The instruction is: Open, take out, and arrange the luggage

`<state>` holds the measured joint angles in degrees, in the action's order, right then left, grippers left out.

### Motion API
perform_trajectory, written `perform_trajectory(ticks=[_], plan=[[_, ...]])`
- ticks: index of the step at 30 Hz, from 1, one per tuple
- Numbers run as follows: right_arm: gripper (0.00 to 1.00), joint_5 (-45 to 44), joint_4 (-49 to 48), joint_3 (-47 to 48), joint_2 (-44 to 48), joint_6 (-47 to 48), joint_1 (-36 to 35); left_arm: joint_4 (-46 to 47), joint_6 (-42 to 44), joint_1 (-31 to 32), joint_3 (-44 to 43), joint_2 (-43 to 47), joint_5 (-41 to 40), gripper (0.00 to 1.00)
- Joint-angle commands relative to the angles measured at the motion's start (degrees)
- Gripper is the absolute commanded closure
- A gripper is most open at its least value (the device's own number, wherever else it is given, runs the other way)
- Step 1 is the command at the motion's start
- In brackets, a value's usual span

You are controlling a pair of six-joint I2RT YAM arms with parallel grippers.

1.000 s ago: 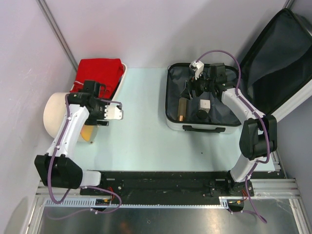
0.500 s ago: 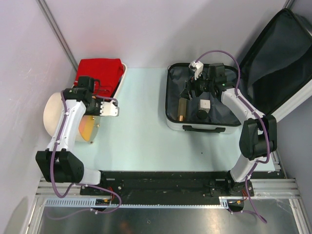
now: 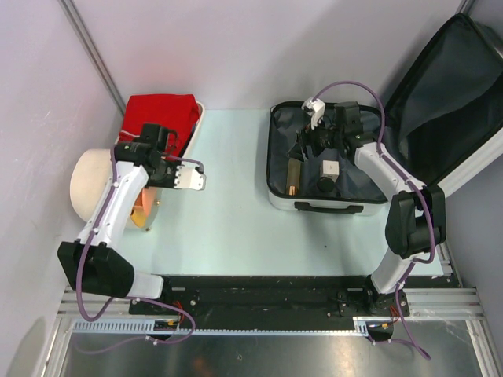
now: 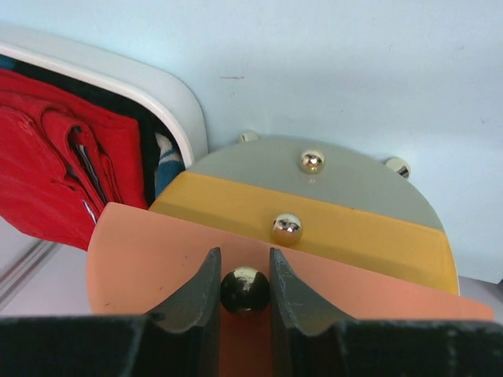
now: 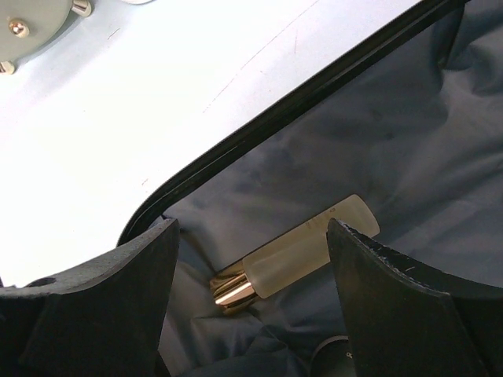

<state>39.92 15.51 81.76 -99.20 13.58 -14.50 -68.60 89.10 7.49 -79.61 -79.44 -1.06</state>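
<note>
Right end effector (image 5: 251, 232) over open luggage (image 3: 281, 169)

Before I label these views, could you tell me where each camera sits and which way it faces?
Top external: above, behind the bases, facing down on the table; left arm and right arm show, plus the open luggage.
Left wrist: behind the left gripper, facing along its fingers, which pinch a metal knob on an orange tray.
Right wrist: behind the right gripper, facing into the luggage; open fingers frame a frosted bottle.
Shared: top and right wrist show that bottle; top and left wrist, the red cloth.
</note>
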Motion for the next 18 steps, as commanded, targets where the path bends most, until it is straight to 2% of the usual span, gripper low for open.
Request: perform_trajectory(ticks=[1,5,7,8,9,11,12,14,18], plan=[[0.20,0.16,-1.88,0.16,1.64,-0.31,-0.70,-0.31,-0.94,3.05,-1.33,0.25,4.40,0.91],[0.19,-0.02,-2.15,0.16,1.46,-0.31,-0.97,-0.22,-2.61,5.78,-1.86,-0.36,4.58,0.90],[0.19,-0.19,-2.15,0.16,1.55,-0.22,-1.14,-0.40,-2.97,6.31,-1.95,-0.45,4.31,0.80],[0.19,-0.28,-2.06,0.16,1.55,-0.14,-1.14,-0.40,-2.97,6.40,-1.95,-0.45,4.31,0.71],[0.18,-0.46,-2.15,0.16,1.46,-0.14,-1.14,-0.40,-3.05,6.40,-2.04,-0.37,4.49,0.50],[0.17,-0.63,-1.97,0.16,1.55,0.04,-1.23,-0.40,-3.23,6.40,-2.73,-0.10,5.36,0.36],[0.16,-0.81,-1.89,0.07,1.38,0.04,-1.32,-0.40,-3.49,6.49,-3.09,0.33,6.06,0.26],[0.16,-1.25,-1.71,0.16,1.29,0.30,-1.23,-0.22,-4.02,6.93,-4.84,0.78,7.82,0.15],[0.11,-5.01,0.04,0.16,0.41,1.44,-0.18,-0.48,-7.78,8.77,-9.67,1.39,11.51,0.08]])
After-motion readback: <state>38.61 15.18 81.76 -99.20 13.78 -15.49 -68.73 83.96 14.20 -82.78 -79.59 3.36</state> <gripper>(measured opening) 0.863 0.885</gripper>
